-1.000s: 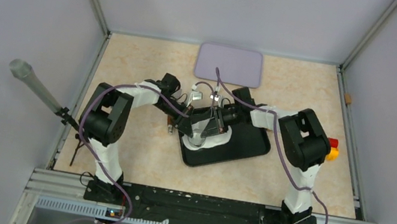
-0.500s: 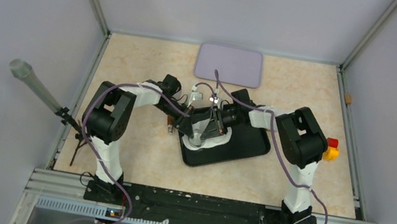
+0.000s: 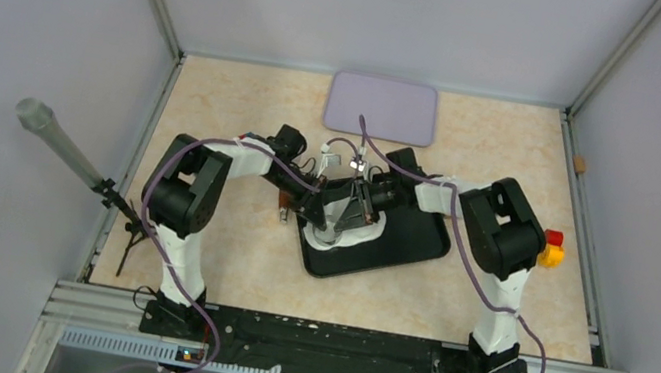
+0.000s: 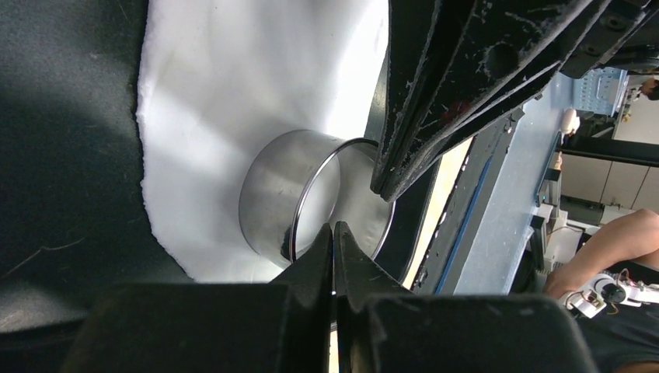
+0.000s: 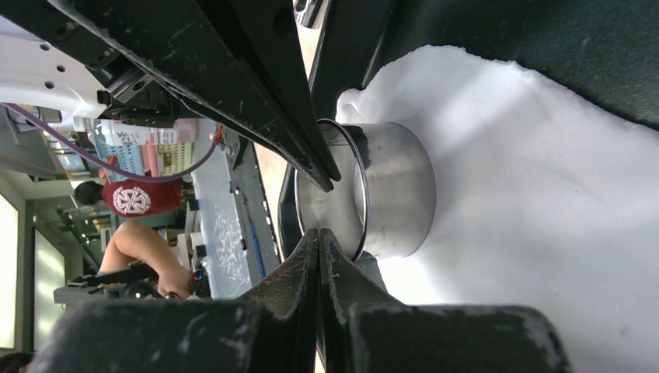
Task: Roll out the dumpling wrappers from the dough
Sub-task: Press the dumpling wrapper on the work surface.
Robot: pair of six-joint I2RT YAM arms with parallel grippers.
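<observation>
Left pincer was shut on nothing at one side of a metal ring's rim, and the right pincer was shut on nothing at the opposite side. Under the ring lay the flattened dough, on a black tray on the bench.

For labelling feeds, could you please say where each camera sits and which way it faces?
Top external: overhead from behind, looking down at the black tray; left arm, right arm show.
Left wrist: on left arm, facing the ring cutter on the dough; left claw shows.
Right wrist: on right arm, opposite side; right claw shows.
Shared: cutter, dough.
</observation>
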